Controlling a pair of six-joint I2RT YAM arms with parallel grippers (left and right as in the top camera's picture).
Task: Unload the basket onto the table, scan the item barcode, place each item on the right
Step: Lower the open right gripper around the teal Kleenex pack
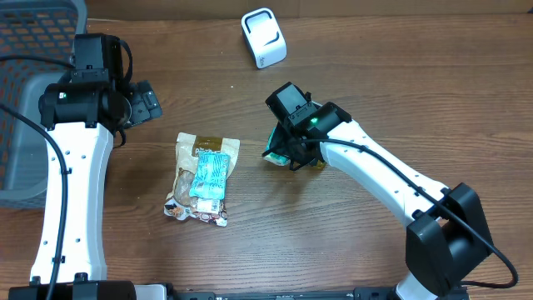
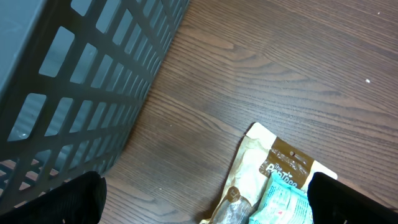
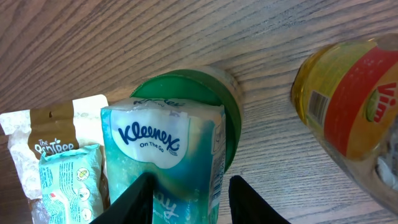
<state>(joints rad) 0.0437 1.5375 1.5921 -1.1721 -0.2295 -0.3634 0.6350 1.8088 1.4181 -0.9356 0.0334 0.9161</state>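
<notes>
Right wrist view: the right gripper point(image 3: 189, 190) is part open around a teal plastic Kleenex tissue pack point(image 3: 165, 140), with a black finger at each side. This is probably so its barcode can be turned towards the white box-shaped scanner point(image 1: 264, 37) at the far middle of the wooden table point(image 1: 400, 75). A round green lid point(image 3: 227, 106) sits behind the pack, and a yellow Vim bottle point(image 3: 345, 99) is just to its right. No barcode shows on the pack's visible face. Overhead, the arm hides most of this cluster. The left gripper point(image 1: 143, 104) hangs wide open and empty near the grey mesh basket point(image 2: 74, 81). It is above a beige snack bag point(image 1: 200, 179) with a pale teal packet point(image 1: 209, 173) on it, both cut off in the left wrist view.
</notes>
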